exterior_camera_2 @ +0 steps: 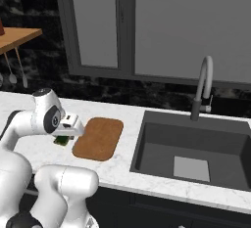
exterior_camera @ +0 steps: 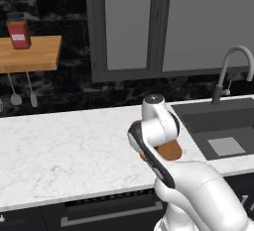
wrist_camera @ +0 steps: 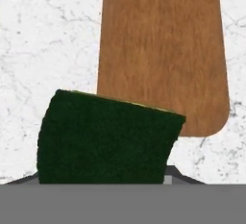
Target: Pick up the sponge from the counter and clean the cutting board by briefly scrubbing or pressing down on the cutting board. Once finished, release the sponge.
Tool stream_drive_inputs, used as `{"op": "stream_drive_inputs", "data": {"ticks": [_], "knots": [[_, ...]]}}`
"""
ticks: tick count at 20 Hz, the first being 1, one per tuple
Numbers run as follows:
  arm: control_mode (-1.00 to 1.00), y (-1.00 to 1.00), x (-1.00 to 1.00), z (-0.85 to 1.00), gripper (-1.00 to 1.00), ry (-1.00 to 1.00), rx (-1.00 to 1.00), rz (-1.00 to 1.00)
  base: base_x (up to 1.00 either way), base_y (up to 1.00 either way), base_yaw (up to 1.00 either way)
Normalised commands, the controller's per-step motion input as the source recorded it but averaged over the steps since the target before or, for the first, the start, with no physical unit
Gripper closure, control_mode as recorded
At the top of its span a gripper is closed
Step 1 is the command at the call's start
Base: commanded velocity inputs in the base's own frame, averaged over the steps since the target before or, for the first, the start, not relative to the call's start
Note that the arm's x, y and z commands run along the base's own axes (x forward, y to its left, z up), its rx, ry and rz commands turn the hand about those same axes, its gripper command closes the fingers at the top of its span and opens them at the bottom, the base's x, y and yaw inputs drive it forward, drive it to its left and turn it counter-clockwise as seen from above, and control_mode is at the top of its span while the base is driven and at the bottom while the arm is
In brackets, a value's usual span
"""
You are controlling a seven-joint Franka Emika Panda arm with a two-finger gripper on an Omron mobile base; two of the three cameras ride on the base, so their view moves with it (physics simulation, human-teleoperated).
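A white marble bench [exterior_camera_2: 122,171] runs below dark windows, with a sink [exterior_camera_2: 196,148] at its right. The tool [exterior_camera_2: 68,126] hangs low over the bench, just left of the cutting board [exterior_camera_2: 98,138]. Whether its jaws grip the sponge [wrist_camera: 105,139] cannot be told: in the hand view the sponge hides the fingertips, sitting right at them, its far corner overlapping the board's near edge. The board stretches away to the right of the tool, long axis pointing forward and slightly right, so the next move, I judge, is to the right, onto the wood.
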Motion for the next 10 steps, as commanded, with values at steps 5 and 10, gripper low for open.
{"op": "stream_drive_inputs", "data": {"ticks": [5,10], "knots": [[-1.0,-0.53,0.44,0.34,1.0,-0.26,0.04,-0.01,0.0,0.0,0.0],[-1.0,-0.86,0.2,0.01,1.0,-0.02,0.12,0.0,0.0,0.0,0.0]]}}
